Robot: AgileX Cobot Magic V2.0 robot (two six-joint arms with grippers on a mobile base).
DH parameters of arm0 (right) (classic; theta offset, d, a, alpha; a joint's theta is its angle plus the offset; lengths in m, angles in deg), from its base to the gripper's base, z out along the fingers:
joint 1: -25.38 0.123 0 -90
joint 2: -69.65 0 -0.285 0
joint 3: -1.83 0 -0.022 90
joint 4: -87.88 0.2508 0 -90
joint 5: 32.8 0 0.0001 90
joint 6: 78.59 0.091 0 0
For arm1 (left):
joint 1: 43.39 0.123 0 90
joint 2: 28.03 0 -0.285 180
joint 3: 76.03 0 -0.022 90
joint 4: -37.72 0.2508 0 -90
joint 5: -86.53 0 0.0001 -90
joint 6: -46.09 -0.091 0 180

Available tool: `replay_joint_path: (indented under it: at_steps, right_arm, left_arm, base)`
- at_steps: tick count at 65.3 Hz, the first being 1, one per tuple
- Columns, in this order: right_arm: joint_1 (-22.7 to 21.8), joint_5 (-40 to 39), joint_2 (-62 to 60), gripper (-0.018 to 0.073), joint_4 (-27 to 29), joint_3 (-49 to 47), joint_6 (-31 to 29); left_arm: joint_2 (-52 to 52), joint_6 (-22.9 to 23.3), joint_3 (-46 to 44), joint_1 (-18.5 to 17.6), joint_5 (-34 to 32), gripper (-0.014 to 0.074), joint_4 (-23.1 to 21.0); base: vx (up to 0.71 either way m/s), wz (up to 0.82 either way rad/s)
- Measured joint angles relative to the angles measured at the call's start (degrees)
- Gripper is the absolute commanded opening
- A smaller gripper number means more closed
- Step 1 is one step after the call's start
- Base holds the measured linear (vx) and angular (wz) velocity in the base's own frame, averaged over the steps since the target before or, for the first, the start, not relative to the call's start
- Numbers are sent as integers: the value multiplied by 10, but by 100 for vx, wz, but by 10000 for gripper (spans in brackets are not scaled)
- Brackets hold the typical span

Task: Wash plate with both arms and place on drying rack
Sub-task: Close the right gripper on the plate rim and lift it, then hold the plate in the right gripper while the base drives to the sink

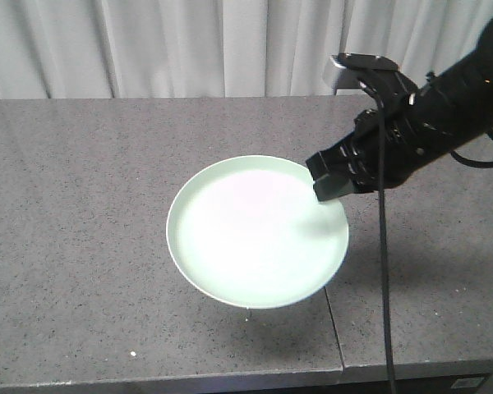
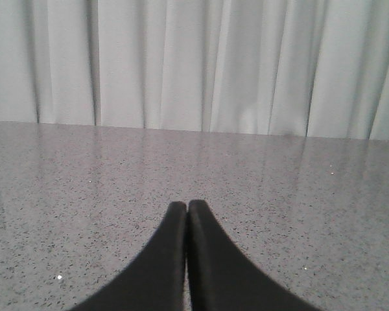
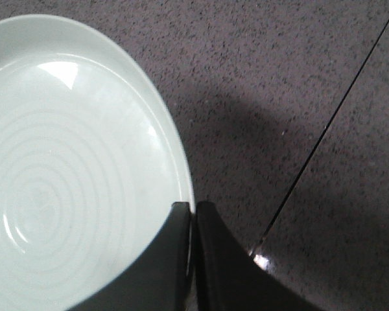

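Right in the middle of the front view, the plate [image 1: 255,234] sits over a grey speckled counter [image 1: 74,189], its pale green face turned up and catching a bright glare. The right arm [image 1: 444,98] reaches in from the upper right of the frame, and the right gripper [image 1: 333,176] has its two fingers pinched onto the plate's rim at the upper right edge. In the right wrist view one finger lies over the inside of the plate and the other on the outside, with the rim caught between them. A dark shadow spreads on the counter just beside that edge, so the plate appears to be lifted a little, though this is hard to confirm. A black cable [image 1: 384,271] hangs from the arm down to the bottom of the frame, crossing near a thin seam [image 1: 335,328] in the counter. A small grey camera box [image 1: 357,70] sits on top of the wrist.

The left gripper [image 2: 187,206] shows only in its own wrist view, fingers pressed together on nothing, low over bare counter and facing a white curtain [image 2: 194,65].
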Motion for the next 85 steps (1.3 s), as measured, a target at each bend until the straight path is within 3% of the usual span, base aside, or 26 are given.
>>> replay_joint_path:
  at_steps: [29, 85]
  right_arm:
    - [0, -1, -206, -8, 0, 182, 0]
    - [0, 19, -227, -8, 0, 188, 0]
  left_arm:
    - [0, 0, 0, 0, 0, -6, 0]
    - [0, 0, 0, 0, 0, -6, 0]
  base:
    - [0, 0]
    - [-2, 8]
